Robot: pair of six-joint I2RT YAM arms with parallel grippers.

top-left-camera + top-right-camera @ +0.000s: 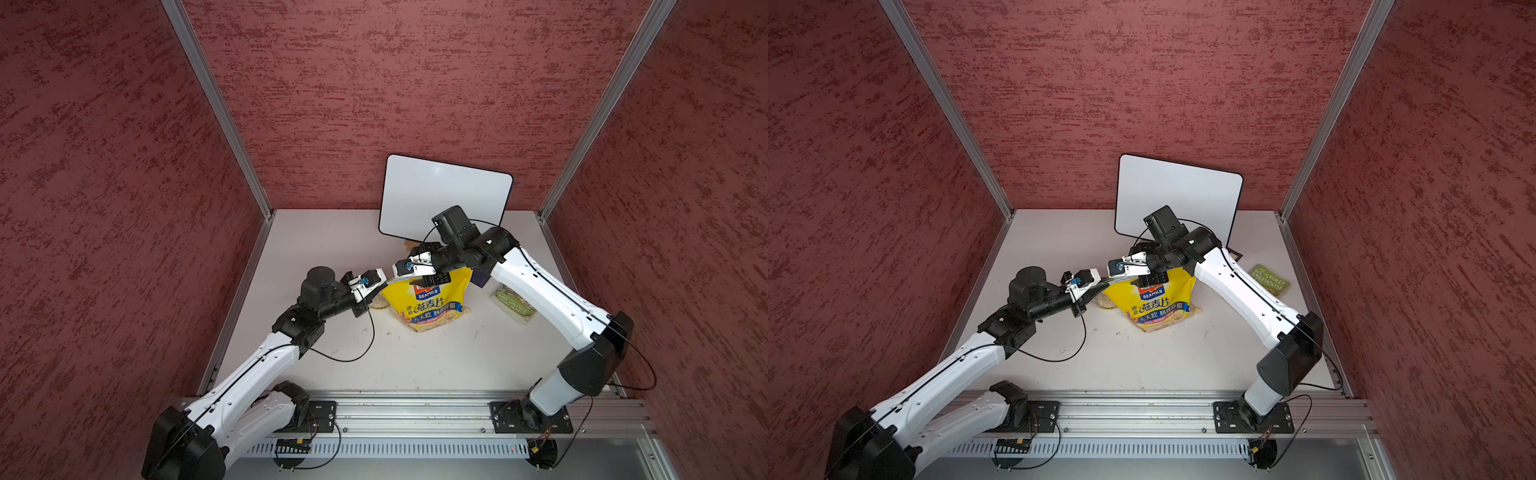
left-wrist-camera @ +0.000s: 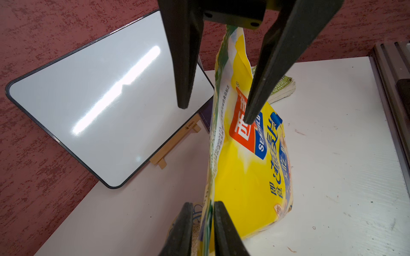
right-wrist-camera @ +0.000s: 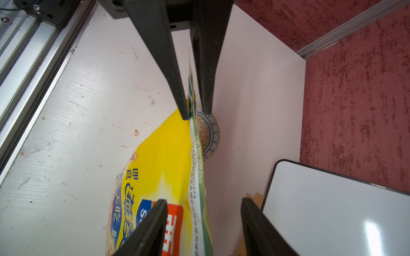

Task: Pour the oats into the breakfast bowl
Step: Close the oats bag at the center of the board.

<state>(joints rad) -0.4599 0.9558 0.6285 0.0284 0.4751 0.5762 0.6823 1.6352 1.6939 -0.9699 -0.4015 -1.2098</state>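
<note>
Now, your left end effector [image 2: 202, 206] pinches the yellow pouch [image 1: 432, 307] by its top corner over the breakfast bowl [image 3: 213, 133], which holds oats [image 3: 203, 130]; the pouch stands on the tabletop [image 1: 415, 365] just beside it, your right end effector [image 3: 204, 200] spread astride its top edge

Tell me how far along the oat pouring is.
Looks mostly done: oats already lie in the patterned breakfast bowl, and the SEAMILD oat pouch stands on its base beside it. In hand: the left gripper pinches the pouch's green-white top edge, while the right gripper is open astride that edge. Left, probably: let go of the pouch and pull both grippers back.
</note>
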